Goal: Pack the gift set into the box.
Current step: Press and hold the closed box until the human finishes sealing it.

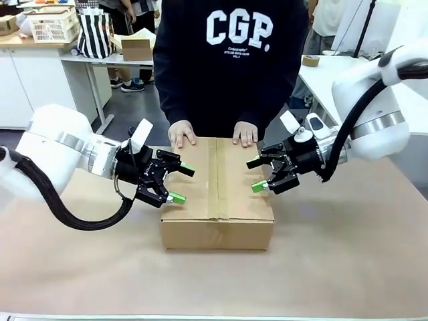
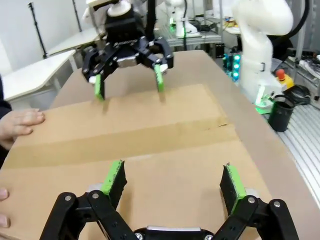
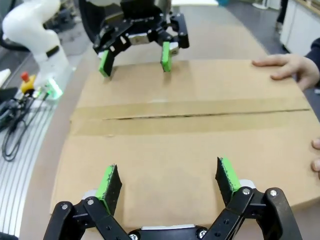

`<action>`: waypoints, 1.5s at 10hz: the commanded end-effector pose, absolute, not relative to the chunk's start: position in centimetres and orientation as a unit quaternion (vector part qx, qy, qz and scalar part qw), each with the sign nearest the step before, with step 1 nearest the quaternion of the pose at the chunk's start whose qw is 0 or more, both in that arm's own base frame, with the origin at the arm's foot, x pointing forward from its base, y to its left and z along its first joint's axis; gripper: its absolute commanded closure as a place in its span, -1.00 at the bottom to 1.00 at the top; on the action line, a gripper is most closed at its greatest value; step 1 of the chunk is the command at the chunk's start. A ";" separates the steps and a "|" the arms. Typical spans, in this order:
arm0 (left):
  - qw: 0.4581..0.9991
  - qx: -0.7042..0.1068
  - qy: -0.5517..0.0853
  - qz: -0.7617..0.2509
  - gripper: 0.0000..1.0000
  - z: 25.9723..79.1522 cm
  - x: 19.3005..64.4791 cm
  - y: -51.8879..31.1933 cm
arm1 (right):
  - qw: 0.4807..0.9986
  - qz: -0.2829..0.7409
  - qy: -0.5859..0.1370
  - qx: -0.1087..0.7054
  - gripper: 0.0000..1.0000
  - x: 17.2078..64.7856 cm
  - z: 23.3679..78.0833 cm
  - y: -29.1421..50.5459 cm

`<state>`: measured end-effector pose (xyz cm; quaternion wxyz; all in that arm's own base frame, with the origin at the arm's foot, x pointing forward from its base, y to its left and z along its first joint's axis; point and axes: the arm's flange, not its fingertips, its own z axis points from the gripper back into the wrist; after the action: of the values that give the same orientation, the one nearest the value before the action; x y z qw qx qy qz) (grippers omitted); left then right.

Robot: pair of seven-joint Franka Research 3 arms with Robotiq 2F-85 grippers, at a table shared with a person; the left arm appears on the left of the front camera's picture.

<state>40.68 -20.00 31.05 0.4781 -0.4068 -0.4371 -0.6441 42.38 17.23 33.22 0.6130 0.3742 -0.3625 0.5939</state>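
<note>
The box [image 1: 217,194] is a large brown carton lying in the middle of the table, its top flaps folded shut along a centre seam. A person's hands [image 1: 182,134] rest flat on its far edge. My left gripper [image 1: 182,184] hovers open at the box's left side, its green pads over the top edge. My right gripper [image 1: 255,175] is open at the right side, facing the left one. In the left wrist view my left gripper [image 2: 173,175] spans the box top [image 2: 150,150], with the right gripper [image 2: 129,87] opposite. The gift set is hidden.
Brown paper covers the table [image 1: 348,267], with free room in front of and beside the box. Behind the person stand white tables with a striped bag [image 1: 95,33], a small carton [image 1: 137,48] and a tape roll [image 1: 310,60].
</note>
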 end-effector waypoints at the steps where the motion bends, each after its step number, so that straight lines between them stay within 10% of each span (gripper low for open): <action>1: 0.484 -0.365 -0.477 -0.637 -1.00 29.9 41.4 -20.9 | 0.624 0.600 -0.387 0.318 -1.00 41.4 32.5 18.5; 15: 0.534 -0.411 -0.413 -0.613 -1.00 30.1 42.1 -20.9 | 0.610 0.583 -0.349 0.408 -1.00 42.8 30.9 19.1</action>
<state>42.12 -21.00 30.25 0.5320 -0.4105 -0.4141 -0.6140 42.86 19.21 31.10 0.6075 0.4066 -0.3496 0.5860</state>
